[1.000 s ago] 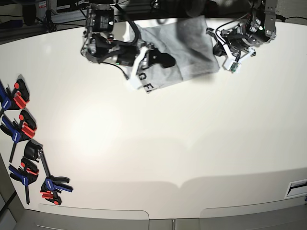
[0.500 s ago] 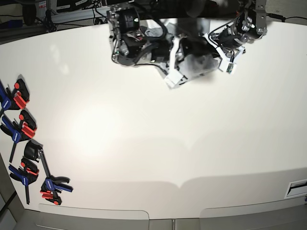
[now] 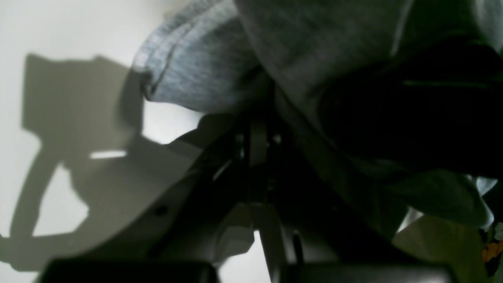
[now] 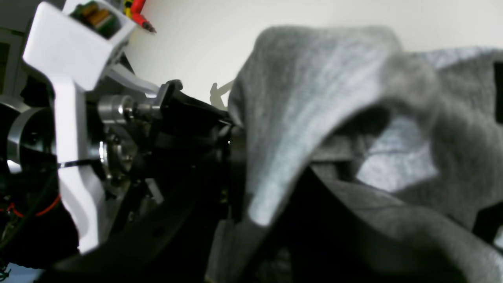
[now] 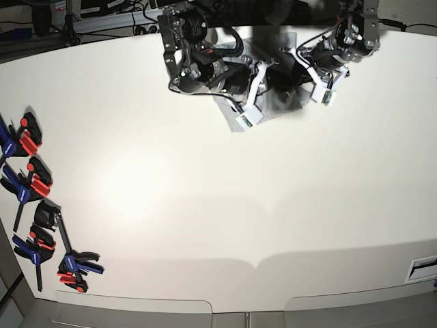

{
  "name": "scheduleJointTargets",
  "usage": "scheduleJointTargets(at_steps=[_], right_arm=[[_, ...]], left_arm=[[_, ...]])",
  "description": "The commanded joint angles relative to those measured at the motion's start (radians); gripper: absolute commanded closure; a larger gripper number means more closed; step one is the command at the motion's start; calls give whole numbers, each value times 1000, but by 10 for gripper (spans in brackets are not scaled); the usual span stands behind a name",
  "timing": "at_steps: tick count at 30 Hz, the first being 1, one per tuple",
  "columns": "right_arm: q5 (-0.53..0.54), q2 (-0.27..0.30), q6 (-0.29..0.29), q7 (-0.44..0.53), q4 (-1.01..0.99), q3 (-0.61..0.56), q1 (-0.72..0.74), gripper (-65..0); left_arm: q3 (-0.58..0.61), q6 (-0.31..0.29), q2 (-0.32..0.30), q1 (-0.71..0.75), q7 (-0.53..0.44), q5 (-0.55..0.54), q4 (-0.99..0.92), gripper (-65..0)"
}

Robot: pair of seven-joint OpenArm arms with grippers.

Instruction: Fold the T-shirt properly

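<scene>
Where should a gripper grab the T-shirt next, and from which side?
Probably the loose hemmed edge of the T-shirt, which lies bunched between the left gripper and right gripper at the table's far edge. Come from the open table side; that edge hangs free, while the rest is hidden by the arms.

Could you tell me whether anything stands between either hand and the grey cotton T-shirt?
Nothing visible does. The right hand is already shut on a fold of the light heather-grey T-shirt, and the left hand is closed right against the cloth, which bunches between both arms at the white table's far edge.
</scene>
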Motion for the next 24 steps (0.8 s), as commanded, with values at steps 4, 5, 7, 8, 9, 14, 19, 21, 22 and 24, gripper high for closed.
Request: scheduleJointTargets(at_steps=[4,5,7,8,9,14,19,21,22,24], right_arm=[[6,-7,-6,-1,18,-29,17,0],[7,-7,-6,-12,18,-38,24,0],[41,-7,-6,-40,18,-53,39,-33],[74,-7,-6,-55,18,-59,48,-71],[112,-7,-6,-72,18,-60,56,-96],[190,-7,14,-106,18,-65,86,-105],[338,-7,66,-167,31,-65,91,-105],[417,-7,90,-204,31,-65,91,-105],[452,-7,99,-223,31,-65,91,-105],[512,-7,121,-244,31,-65,91,-105]], left_arm=[[1,-3,-3,1,21,10,6,0],[1,-3,-3,1,21,9,6,0],[1,-3,-3,1,21,10,6,0],[1,-3,-3,1,21,10,6,0],[1,-3,-3,1,21,9,6,0],[1,-3,-4,1,21,10,6,0],[1,-3,-3,1,21,10,6,0],[1,-3,-4,1,21,10,6,0],[1,-3,-4,1,21,10,6,0],[0,-3,-9,0,19,10,6,0]])
